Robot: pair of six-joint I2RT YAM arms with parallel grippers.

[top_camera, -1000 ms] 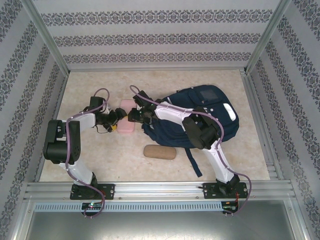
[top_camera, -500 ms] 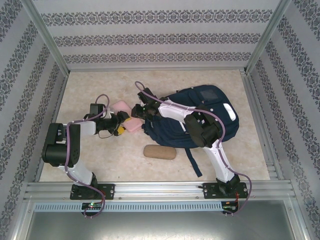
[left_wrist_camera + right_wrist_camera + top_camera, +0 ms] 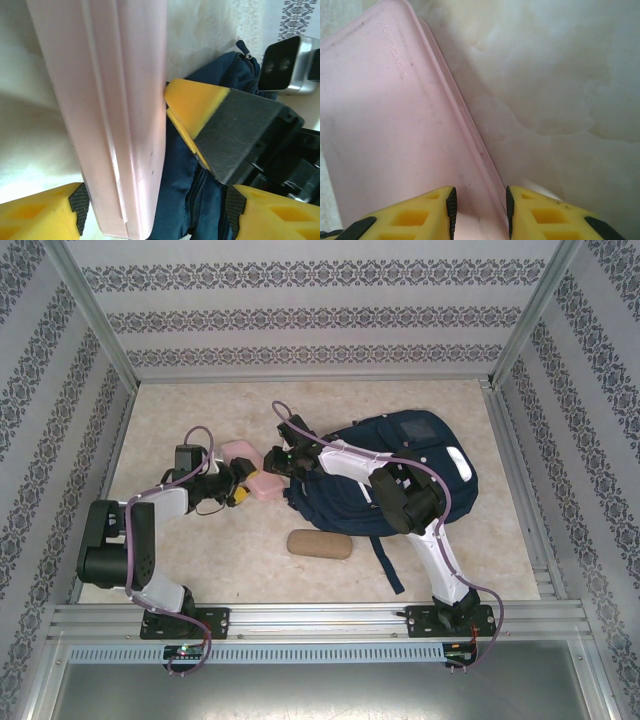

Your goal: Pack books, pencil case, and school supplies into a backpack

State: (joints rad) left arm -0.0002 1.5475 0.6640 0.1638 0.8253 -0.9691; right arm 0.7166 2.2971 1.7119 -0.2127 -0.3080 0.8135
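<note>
A pink hard pencil case (image 3: 245, 456) stands tilted on edge just left of the navy backpack (image 3: 420, 465). My right gripper (image 3: 272, 462) is partly open against its side, and the case's rim (image 3: 470, 130) runs down between the yellow fingers (image 3: 425, 215). My left gripper (image 3: 238, 483) is open and straddles the case (image 3: 115, 100) from the other side, with backpack fabric (image 3: 185, 200) also between its fingers (image 3: 40, 212). One right finger (image 3: 200, 112) presses the case's side. The books are out of view.
A tan oblong soft pouch (image 3: 320, 544) lies on the table in front of the backpack. A dark strap (image 3: 388, 565) trails toward the near edge. Patterned walls and metal rails (image 3: 300, 618) enclose the beige table (image 3: 180, 410).
The left gripper has moved in around the pink case and its jaws have narrowed. The right gripper and the case have shifted slightly away from the arms' bases and tilted.
</note>
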